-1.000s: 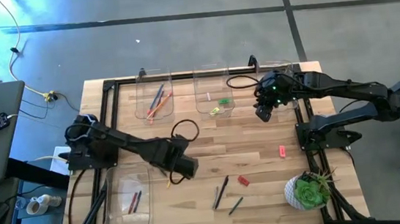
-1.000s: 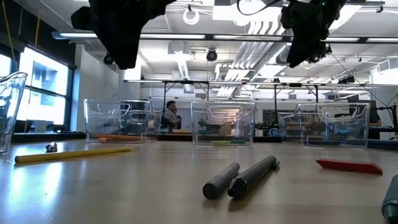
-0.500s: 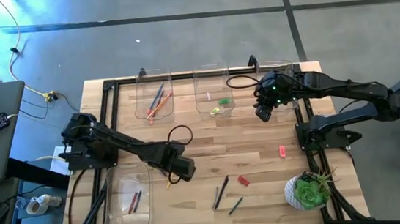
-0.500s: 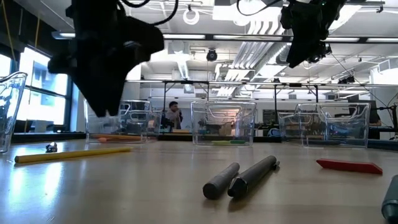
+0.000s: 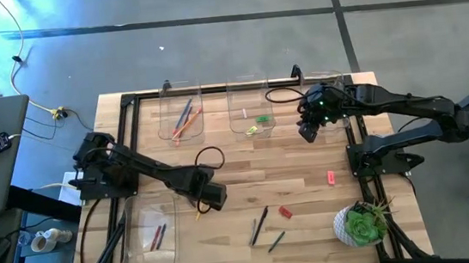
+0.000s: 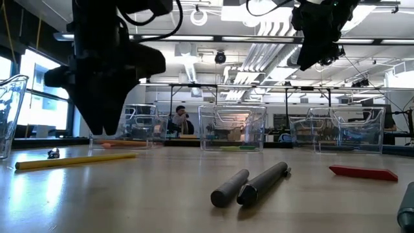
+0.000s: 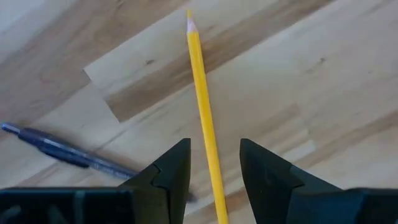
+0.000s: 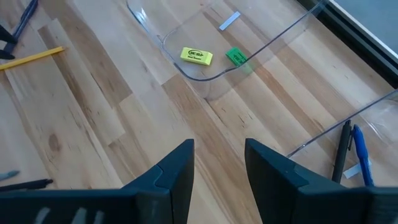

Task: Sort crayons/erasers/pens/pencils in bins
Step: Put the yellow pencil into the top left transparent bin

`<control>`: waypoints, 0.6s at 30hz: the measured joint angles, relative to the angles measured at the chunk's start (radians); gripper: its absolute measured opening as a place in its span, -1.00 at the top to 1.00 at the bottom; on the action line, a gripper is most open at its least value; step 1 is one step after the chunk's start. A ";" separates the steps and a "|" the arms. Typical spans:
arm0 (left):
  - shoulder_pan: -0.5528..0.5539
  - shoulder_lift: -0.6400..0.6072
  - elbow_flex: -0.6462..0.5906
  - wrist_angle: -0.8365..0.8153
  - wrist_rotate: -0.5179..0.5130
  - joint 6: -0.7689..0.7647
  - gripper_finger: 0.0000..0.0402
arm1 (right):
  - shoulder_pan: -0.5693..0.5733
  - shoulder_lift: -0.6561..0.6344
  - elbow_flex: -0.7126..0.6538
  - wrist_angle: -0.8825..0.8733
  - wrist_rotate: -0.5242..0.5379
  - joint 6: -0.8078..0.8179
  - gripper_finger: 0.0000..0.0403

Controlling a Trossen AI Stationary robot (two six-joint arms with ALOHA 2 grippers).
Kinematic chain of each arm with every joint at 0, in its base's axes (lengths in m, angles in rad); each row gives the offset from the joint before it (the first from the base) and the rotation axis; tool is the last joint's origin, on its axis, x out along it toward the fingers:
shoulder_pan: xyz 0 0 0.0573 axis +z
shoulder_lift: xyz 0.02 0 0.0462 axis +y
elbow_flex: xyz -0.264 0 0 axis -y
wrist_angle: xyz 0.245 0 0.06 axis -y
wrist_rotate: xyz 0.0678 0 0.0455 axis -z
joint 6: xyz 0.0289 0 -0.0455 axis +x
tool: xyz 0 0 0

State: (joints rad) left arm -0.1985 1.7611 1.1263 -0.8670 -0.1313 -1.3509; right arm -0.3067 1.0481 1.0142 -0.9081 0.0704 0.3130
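Yellow pencil lies flat on the wooden tabletop toward its left edge, its shaft running between the parted fingers of the left gripper, which hangs low over it with nothing held. To take it cleanly, the fingers should come straight down astride the shaft, near its middle rather than its sharpened tip, and close only once both pads flank the wood, or it may roll aside. A blue pen lies just beside and should stay clear of the grip. The bin with pencils waits at the tabletop's far edge. The right gripper hovers empty, fingers apart, near the eraser bin at the far edge. The pencil's blunt end is cut off in the wrist view, and from above the gripper hides most of it.
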 joint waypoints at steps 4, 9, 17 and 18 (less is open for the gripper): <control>0.006 0.030 0.000 0.009 0.006 0.006 0.36 | 0.000 0.000 0.000 0.000 0.006 0.000 0.34; 0.009 0.079 0.000 0.011 0.019 0.013 0.38 | 0.000 0.000 0.000 0.000 0.006 0.000 0.34; 0.010 0.122 0.002 0.043 0.055 -0.008 0.46 | 0.000 0.000 0.000 0.000 0.006 0.000 0.34; 0.010 0.122 0.002 0.046 0.057 -0.009 0.49 | 0.000 0.000 0.000 0.000 0.006 0.000 0.34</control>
State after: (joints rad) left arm -0.1890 1.8830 1.1282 -0.8214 -0.0745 -1.3596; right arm -0.3066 1.0481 1.0142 -0.9085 0.0766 0.3133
